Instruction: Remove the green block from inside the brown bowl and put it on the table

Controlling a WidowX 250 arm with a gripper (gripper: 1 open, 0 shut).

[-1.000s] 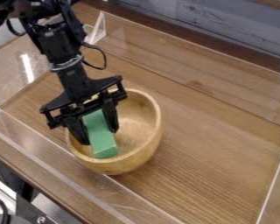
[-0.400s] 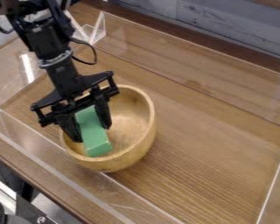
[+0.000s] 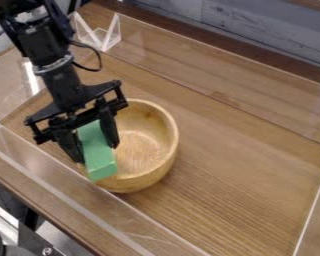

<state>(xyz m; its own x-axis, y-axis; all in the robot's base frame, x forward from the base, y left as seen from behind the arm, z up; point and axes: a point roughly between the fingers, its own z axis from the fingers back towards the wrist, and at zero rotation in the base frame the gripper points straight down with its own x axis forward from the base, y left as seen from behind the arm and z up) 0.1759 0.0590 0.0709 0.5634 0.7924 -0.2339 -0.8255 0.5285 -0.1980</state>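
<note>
One view only: lift-out step under way.

One green block hangs upright, pinched between the closed jaws of the gripper, left of centre in the frame. Its lower end sits over the near-left rim of the brown bowl, and whether it brushes that rim or clears it cannot be told from this angle. The bowl's inner floor looks bare. By my reading, the block is out of the bowl's hollow but not yet past its edge, so the carry to the table is the step in hand. The next move likely calls for enough height to clear the rim, a shift sideways over open wood, well short of the clear acrylic wall at lower left, then lowering before letting go.
</note>
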